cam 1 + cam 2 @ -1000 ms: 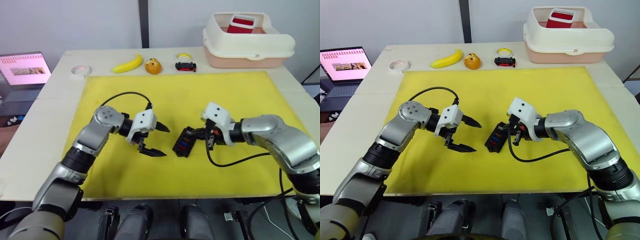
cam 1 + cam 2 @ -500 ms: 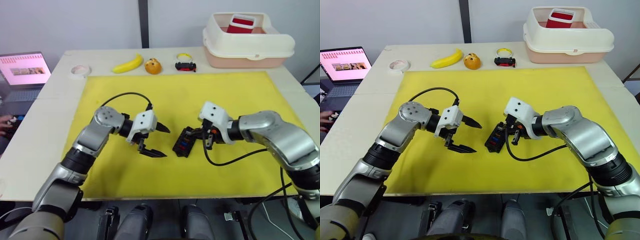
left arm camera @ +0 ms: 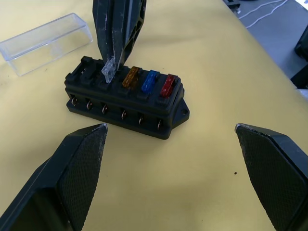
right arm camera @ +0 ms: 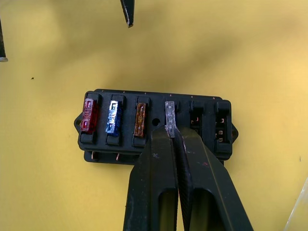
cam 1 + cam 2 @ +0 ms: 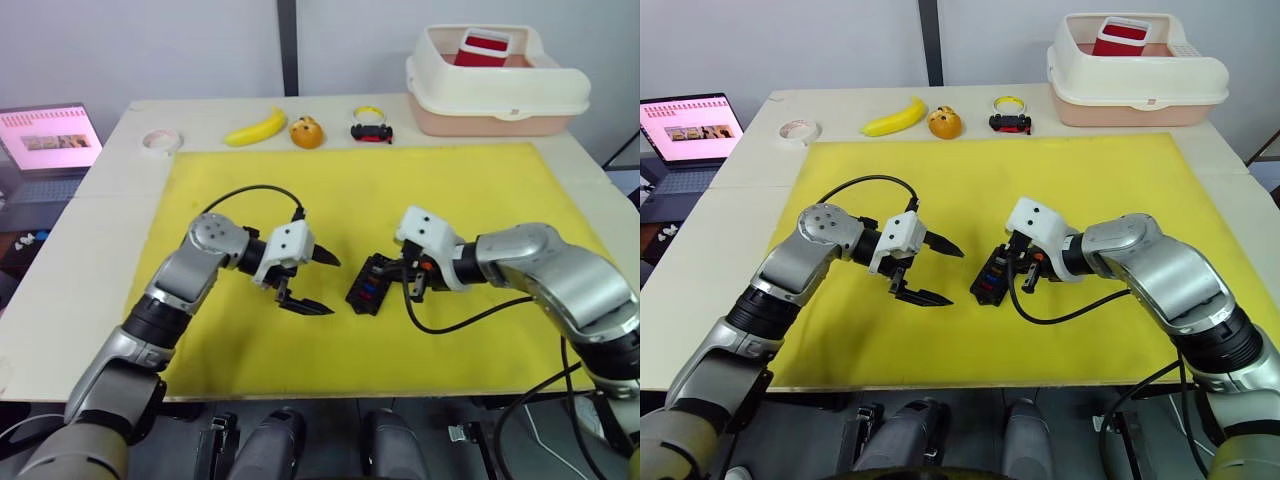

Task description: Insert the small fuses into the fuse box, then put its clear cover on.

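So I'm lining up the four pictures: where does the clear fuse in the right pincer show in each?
Left eye view: too small to tell, at the right pincer over the fuse box.
Right eye view: likewise.
Left wrist view: clear fuse, beside the orange fuse.
Right wrist view: at the fingertips.
Shared landmark: the fuse box.

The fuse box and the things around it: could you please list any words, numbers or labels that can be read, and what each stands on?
None can be read.
Clear fuse held by the right gripper: faint marks, too small to read.
Red, blue and amber fuses in the fuse box: tops blurred.
Laptop screen: pink page, text too small to read.
Clear cover: no print seen.
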You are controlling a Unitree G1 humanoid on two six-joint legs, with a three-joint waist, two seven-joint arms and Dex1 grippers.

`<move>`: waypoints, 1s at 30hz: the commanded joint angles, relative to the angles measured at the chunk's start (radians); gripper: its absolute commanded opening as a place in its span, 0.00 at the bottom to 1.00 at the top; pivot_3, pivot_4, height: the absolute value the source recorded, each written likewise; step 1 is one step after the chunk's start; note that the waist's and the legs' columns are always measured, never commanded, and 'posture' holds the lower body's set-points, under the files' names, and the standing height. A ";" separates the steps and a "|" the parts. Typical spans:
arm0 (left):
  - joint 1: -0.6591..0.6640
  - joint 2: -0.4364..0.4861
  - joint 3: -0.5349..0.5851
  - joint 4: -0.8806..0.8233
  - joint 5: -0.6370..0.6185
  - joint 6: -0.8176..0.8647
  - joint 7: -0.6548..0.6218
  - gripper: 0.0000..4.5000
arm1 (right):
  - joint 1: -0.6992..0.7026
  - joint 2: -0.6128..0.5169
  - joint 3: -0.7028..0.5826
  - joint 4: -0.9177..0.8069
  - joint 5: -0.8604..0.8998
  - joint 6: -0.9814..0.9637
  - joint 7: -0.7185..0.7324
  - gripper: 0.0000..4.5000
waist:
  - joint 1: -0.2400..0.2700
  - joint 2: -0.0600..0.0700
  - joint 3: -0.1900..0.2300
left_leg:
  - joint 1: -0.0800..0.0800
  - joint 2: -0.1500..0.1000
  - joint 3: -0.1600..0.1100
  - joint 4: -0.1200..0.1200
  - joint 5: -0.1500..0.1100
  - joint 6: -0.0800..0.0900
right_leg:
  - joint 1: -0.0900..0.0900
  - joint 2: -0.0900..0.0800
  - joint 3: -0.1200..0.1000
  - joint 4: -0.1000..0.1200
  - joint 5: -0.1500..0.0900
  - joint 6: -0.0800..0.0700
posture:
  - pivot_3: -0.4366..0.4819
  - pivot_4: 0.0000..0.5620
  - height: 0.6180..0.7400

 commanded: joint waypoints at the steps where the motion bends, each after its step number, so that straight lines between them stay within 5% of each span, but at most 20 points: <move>1: -0.004 0.000 0.005 -0.024 -0.005 -0.015 0.002 0.99 | -0.023 0.005 -0.019 0.002 -0.004 0.002 -0.011 0.00 | 0.000 0.000 0.000 | 0.000 0.000 0.000 0.000 0.000 0.000 | 0.000 0.000 0.000 0.000 0.000 0.000 | 0.48 0.27 1.00; 30: -0.001 0.004 0.006 -0.029 -0.003 -0.015 0.003 0.99 | 0.004 0.004 0.012 0.015 -0.019 0.013 -0.023 0.00 | 0.000 0.000 0.000 | 0.000 0.000 0.000 0.000 0.000 0.000 | 0.000 0.000 0.000 0.000 0.000 0.000 | 0.48 0.27 1.00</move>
